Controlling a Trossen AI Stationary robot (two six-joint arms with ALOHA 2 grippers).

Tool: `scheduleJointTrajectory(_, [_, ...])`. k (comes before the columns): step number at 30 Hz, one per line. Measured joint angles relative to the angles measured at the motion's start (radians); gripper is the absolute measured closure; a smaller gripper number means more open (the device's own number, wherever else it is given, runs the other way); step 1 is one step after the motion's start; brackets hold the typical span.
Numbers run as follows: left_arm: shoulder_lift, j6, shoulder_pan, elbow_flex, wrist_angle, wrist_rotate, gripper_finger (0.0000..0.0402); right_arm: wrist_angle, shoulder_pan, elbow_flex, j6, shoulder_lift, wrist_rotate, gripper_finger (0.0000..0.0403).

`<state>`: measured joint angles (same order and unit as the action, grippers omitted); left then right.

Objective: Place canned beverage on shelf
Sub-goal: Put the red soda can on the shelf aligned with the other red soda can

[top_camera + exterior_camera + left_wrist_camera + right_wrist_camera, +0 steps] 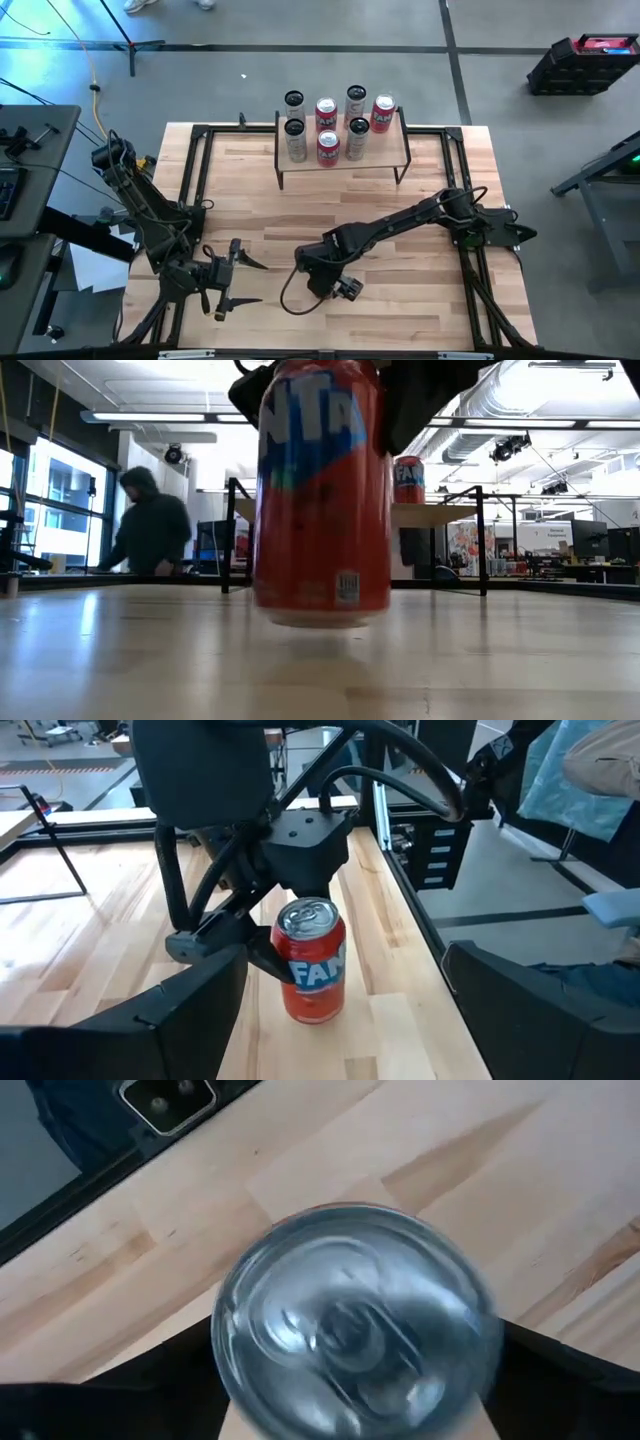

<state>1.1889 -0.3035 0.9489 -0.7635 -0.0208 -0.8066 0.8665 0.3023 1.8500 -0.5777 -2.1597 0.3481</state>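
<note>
Your can [312,960] is a red aluminium cylinder with a blue-and-white logo and a shiny silver top with pull tab, upright at the table's [400,300] near-centre, apparently just off the pale wood planks. Right gripper [268,935] grasps it from above, dark fingers on both sides. Shelf [396,150], light plank on thin black legs, carries seven cans at the far edge. Left gripper [232,277] sits spread wide, empty, near-left.

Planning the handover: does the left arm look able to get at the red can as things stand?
Probably not cleanly: the right pincer straddles the red can from above, its arm crowding that spot. The left pincer waits open beside it at the table's front.
</note>
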Motion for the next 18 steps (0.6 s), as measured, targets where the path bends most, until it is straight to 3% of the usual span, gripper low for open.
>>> scheduleJointTrajectory(6, [0.0, -0.003, 0.0, 0.0, 0.0, 0.0, 0.0061, 0.006, 0.003, 0.002, -0.005, 0.0, 0.001, 0.0034])
scheduleJointTrajectory(18, [0.0, 0.0, 0.0, 0.0, 0.0, -0.006, 0.0061, 0.042, 0.015, 0.034, 0.142, 0.003, -0.079, 0.003])
